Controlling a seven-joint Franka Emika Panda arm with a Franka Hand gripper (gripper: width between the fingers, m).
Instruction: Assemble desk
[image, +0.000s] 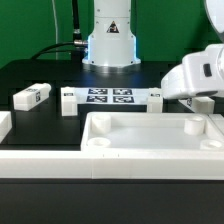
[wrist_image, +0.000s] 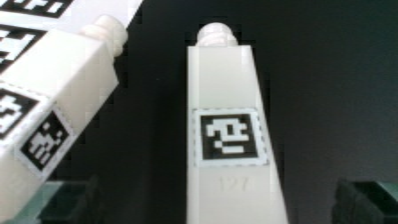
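Though untouched, leg (wrist_image: 228, 110) inside hand (wrist_image: 210, 198).

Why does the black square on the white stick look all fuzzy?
Wrist view: the leg fills much of the frame, and its tag is soft and out of focus. Exterior view: the bright white desk top washes out, so its edges fade.

No words or brands are legible. A black-and-white square tag (wrist_image: 228, 136) stands on a white leg (wrist_image: 228, 80); similar tags mark the marker board (image: 110, 97).
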